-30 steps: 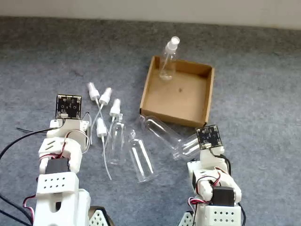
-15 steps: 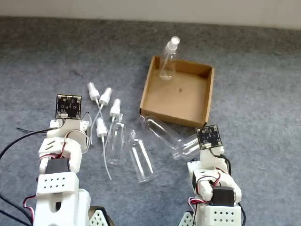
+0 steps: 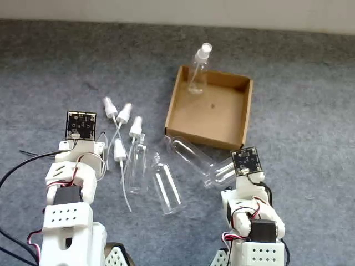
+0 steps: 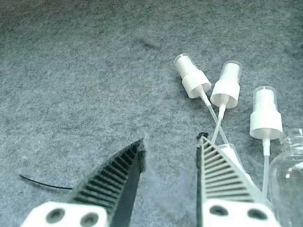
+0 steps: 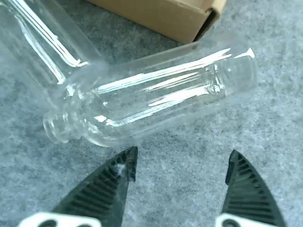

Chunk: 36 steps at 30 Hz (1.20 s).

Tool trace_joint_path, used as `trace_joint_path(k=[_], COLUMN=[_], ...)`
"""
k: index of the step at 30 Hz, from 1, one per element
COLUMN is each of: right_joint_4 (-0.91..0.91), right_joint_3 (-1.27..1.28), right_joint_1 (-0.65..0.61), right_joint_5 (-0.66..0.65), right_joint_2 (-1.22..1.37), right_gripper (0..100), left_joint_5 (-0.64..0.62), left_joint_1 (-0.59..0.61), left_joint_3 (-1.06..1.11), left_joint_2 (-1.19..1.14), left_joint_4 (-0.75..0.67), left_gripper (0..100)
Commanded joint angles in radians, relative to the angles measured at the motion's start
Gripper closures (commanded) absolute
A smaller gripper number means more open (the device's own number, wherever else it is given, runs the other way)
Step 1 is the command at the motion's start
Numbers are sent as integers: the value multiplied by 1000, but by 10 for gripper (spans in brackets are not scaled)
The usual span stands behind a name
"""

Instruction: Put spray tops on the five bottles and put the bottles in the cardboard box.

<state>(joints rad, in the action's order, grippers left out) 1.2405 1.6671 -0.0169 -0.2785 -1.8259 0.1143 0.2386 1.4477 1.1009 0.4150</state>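
Grey carpeted surface (image 3: 299, 138) carries the cardboard box (image 3: 173, 100) toward its far edge, a capped bottle (image 3: 198, 72) upright in one far corner; four uncapped bottles (image 3: 166, 187) lie along the box's near side; the right claw (image 5: 182, 151), spread, hangs just short of the nearest bottle (image 5: 156, 99); the left claw (image 4: 171, 140), spread and holding nothing, sits beside loose spray tops (image 4: 227, 85); bare room lies toward the left and right edges.

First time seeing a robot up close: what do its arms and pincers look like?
The left arm and right arm are blocky white plastic with black motor blocks and thin red, white and black wires. A black cable leads off the left one, and each carries a small black square circuit board. The left end effector and right end effector each have two pointed, dark ribbed fingers.
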Motion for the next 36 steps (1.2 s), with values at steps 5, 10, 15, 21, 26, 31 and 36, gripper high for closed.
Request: trace_joint_path(k=[5, 10, 15, 21, 26, 31, 36], right_joint_4=[4, 4, 4, 4, 4, 16, 16], right_joint_3=[174, 174, 174, 174, 174, 174, 174], right_joint_1=[12, 12, 12, 12, 10, 10, 12], right_joint_5=[-11, -11, -11, -8, -6, -9, -9], right_joint_2=[-7, -7, -7, -7, -5, -10, -10], right_gripper=[741, 741, 741, 741, 741, 741, 741], left_joint_5=[2, 2, 2, 2, 3, 5, 5], left_joint_1=[12, 12, 12, 12, 8, 7, 7], left_joint_3=[-5, -5, -5, 7, 10, 10, 12], left_joint_2=[18, 18, 16, 19, 21, 21, 21], left_joint_4=[-17, -17, -17, -18, -20, -20, -20], left_gripper=[836, 836, 836, 836, 836, 836, 836])
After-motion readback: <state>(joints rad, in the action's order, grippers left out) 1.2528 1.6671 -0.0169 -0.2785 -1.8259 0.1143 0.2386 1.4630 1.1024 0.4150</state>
